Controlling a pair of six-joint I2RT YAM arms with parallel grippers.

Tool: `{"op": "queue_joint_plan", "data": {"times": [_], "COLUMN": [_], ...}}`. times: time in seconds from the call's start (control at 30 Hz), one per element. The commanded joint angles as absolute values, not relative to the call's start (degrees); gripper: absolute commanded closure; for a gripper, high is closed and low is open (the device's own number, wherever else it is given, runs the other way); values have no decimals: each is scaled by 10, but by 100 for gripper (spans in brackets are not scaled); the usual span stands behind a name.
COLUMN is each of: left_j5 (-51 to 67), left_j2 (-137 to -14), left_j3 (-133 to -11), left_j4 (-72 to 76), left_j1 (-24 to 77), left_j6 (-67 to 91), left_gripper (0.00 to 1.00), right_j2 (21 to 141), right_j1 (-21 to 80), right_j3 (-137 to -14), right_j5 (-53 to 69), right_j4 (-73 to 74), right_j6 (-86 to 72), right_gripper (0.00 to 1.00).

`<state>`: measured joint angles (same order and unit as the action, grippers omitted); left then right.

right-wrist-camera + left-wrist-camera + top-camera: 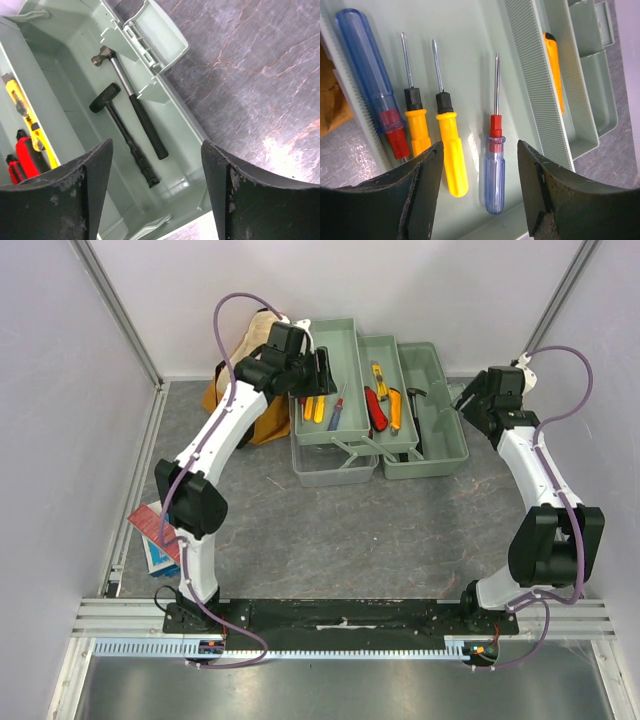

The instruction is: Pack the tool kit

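Lying in toolbox (447, 445): screwdrivers (451, 145) L, 2 hammers (145, 125) R.

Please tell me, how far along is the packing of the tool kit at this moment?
Done: four screwdrivers lie in the left tray, two hammers in the deep compartment. In hand: nothing; the left tool and the right tool are both open and empty. Left: the toolbox stands open with its trays folded out, so closing it probably remains.

Red-handled tool (27, 156) partly beyond frame edge
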<state>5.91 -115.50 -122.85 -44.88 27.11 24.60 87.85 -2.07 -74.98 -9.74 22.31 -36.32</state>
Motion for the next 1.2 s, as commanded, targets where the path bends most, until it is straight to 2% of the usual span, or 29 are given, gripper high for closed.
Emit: {"op": "queue_joint_plan", "data": {"times": [0.0,0.13,0.4,0.57,0.83,1.17], "left_j5": [60,47,69,118,95,83], "left_j2": [-1083,-1043,-965,-972,-965,-1034], "left_j3": [-1246,-1195,-1039,-987,-863,-836], "left_j4": [-426,-425,-385,-379,-303,-223], "left_j1": [251,212,130,132,159,178], "left_j6": [233,257,283,253,233,246], "left_gripper": [34,34,41,41,43,41], "right_j2": [901,923,928,933,922,924], "right_j1": [-42,-70,-91,-94,-104,-136], "right_j3": [-780,-773,-730,-724,-706,-676], "right_j5": [-86,-20,32,63,63,110], "right_j4": [205,193,164,155,148,138], "right_j6": [-315,-313,-325,-316,-329,-358], "right_gripper": [20,20,21,26,28,35]}}
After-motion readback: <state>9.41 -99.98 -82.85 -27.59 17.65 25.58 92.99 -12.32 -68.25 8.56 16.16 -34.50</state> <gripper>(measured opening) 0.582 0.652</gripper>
